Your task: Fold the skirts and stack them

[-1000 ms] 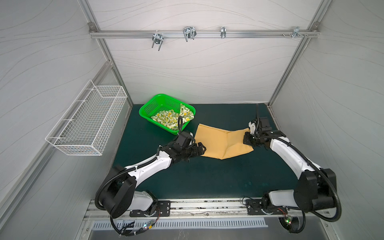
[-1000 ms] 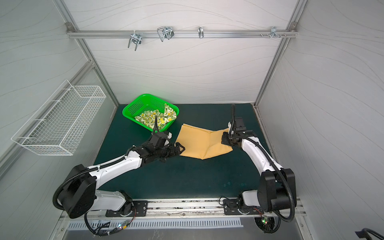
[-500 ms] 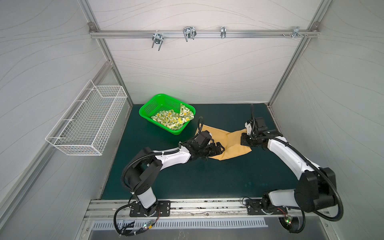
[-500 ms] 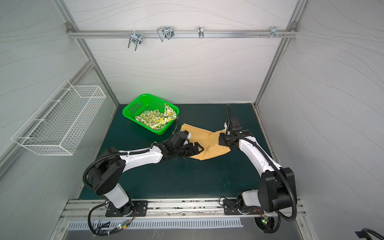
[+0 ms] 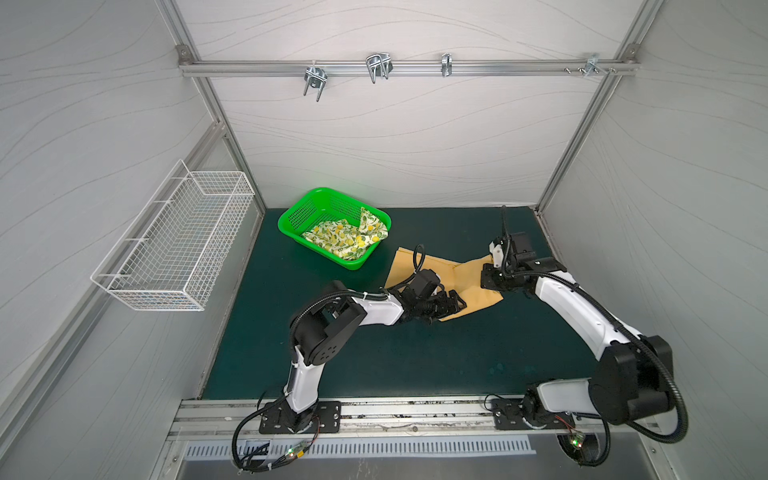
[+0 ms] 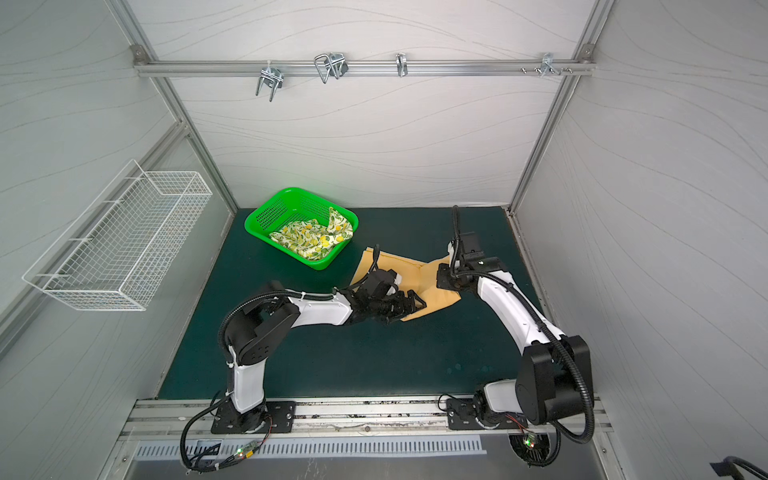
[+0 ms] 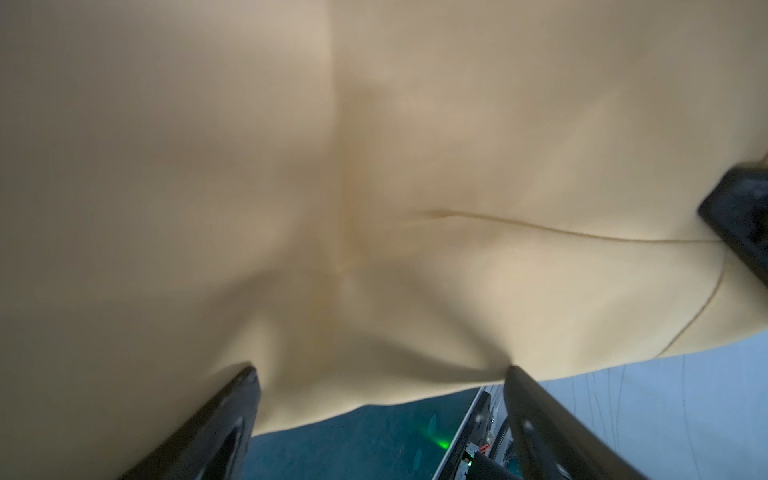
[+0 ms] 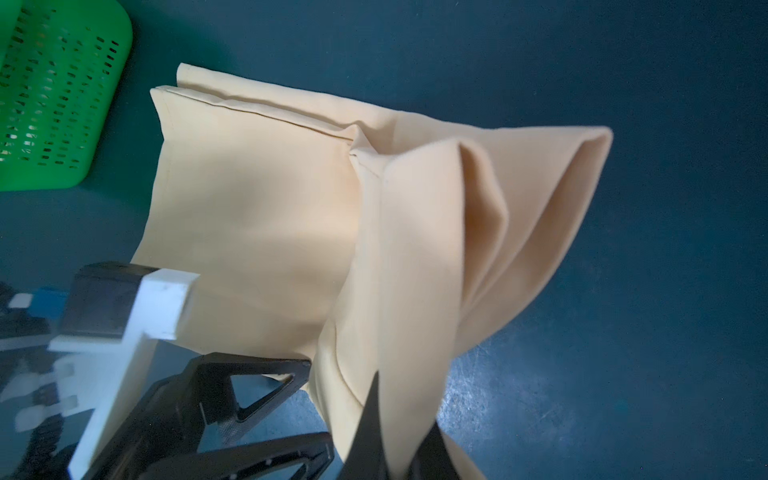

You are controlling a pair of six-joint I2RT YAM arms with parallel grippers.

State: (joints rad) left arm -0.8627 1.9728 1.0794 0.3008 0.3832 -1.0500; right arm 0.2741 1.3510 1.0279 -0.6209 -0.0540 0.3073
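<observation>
Mustard skirt (image 5: pixel 471 276): plain smooth cloth on the dark mat (image 5: pixel 374 353), just beside the basket (image 5: pixel 291 216). One end is pinched up into pleats by the right gripper (image 5: pixel 492 277), clamped tight. Left gripper (image 5: pixel 457 301): jaws wide, tips against the cloth's near edge. Lemon-print skirt (image 5: pixel 345 240): crumpled, in the basket.

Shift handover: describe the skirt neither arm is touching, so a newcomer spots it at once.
Far left on the dark mat stands a green perforated basket. The lemon-printed skirt lies crumpled inside: cream and patterned, unlike the plain mustard skirt nearby.
</observation>
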